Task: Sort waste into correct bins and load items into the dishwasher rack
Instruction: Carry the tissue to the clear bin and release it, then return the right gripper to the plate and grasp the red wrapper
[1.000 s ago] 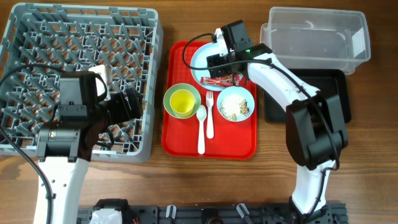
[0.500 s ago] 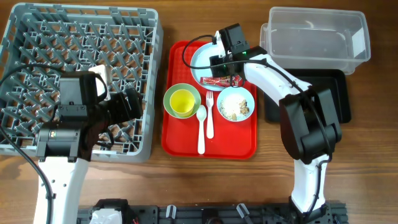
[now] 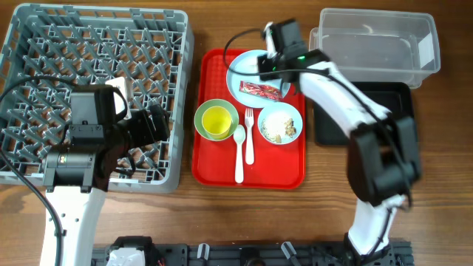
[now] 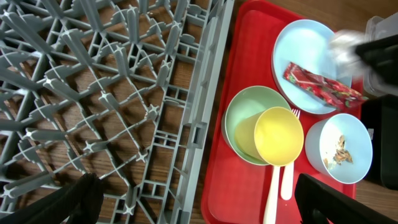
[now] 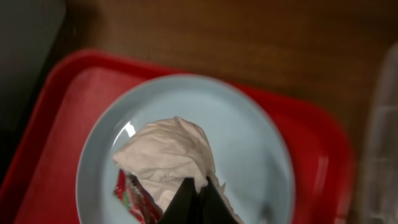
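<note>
At the far end of the red tray [image 3: 214,162], the right gripper [image 5: 194,193] is positioned over the plate [image 5: 249,143], fingers pressed together and clamped on the lower edge of the scrap [image 5: 168,149]. Whether the scrap clears the plate surface cannot be determined. The right arm extends from the near right table edge, forearm angled up and to the left, wrist above the plate's far rim. The wrapper [image 3: 260,90] lies flat on the plate, just beside the scrap. The left arm is bent over the near right corner of the rack [image 3: 96,44]. The left gripper [image 4: 199,186] points toward the red tray, fingers spread wide and holding nothing. The cup [image 3: 217,122] sits inside the green bowl [image 3: 203,111] on the tray's left side. The blue bowl [image 3: 294,125] holds the crumbs [image 3: 277,127] on the right side. The fork [image 3: 250,140] and spoon [image 3: 239,151] lie between the two bowls. The tub [image 3: 377,44] stands to the right of the plate, its near edge over the black tray [image 3: 399,111].
</note>
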You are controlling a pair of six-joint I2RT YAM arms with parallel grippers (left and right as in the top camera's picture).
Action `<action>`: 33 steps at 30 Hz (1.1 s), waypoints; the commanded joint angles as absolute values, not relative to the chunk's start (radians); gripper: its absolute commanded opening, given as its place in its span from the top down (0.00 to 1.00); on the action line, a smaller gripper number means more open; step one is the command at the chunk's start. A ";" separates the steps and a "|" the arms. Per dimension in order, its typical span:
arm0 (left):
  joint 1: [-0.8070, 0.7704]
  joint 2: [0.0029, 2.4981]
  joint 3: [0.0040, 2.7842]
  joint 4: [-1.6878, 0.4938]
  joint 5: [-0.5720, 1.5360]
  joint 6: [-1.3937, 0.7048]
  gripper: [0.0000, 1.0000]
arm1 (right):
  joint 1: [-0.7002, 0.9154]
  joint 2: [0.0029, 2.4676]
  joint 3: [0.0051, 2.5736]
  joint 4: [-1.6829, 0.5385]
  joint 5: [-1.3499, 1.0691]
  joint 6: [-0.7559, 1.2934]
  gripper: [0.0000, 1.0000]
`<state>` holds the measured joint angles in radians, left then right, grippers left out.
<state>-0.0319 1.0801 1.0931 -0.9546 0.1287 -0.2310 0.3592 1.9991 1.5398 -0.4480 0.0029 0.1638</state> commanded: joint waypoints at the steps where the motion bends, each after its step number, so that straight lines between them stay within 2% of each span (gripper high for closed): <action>1: -0.036 1.081 1.110 -0.955 0.141 -0.244 0.00 | 0.303 1.855 1.559 -0.444 0.184 0.156 0.96; 6: -0.036 1.081 1.110 -0.955 0.141 -0.244 0.00 | 0.215 1.819 1.559 -0.440 0.286 0.157 0.96; 11: -0.036 1.081 1.110 -0.955 0.141 -0.244 0.00 | 0.114 1.835 1.559 -0.421 0.288 0.159 0.96; 12: -0.036 1.081 1.110 -0.955 0.141 -0.244 0.00 | 0.091 1.842 1.559 -0.412 0.282 0.159 0.87; 13: -0.036 1.081 1.110 -0.955 0.141 -0.244 0.00 | 0.075 1.846 1.559 -0.405 0.259 0.153 0.73; 14: -0.036 1.081 1.110 -0.955 0.141 -0.244 0.00 | 0.061 1.850 1.559 -0.398 0.222 0.139 0.45; 15: -0.036 1.081 1.110 -0.955 0.141 -0.244 0.00 | 0.051 1.850 1.559 -0.396 0.174 0.109 0.35; 17: -0.036 1.081 1.110 -0.955 0.141 -0.244 0.00 | 0.044 1.839 1.559 -0.405 0.083 0.058 0.33; 20: -0.036 1.081 1.110 -0.955 0.141 -0.244 0.00 | 0.060 1.795 1.559 -0.452 -0.202 -0.108 0.33; 22: -0.036 1.081 1.110 -0.955 0.141 -0.244 0.00 | 0.083 1.768 1.559 -0.502 -0.298 -0.163 0.24; 28: -0.036 1.081 1.110 -0.955 0.141 -0.244 0.00 | 0.171 1.771 1.557 -0.666 -0.387 -0.286 0.21; 33: -0.036 1.081 1.110 -0.955 0.141 -0.244 0.00 | 0.266 1.824 1.555 -0.747 -0.318 -0.421 0.19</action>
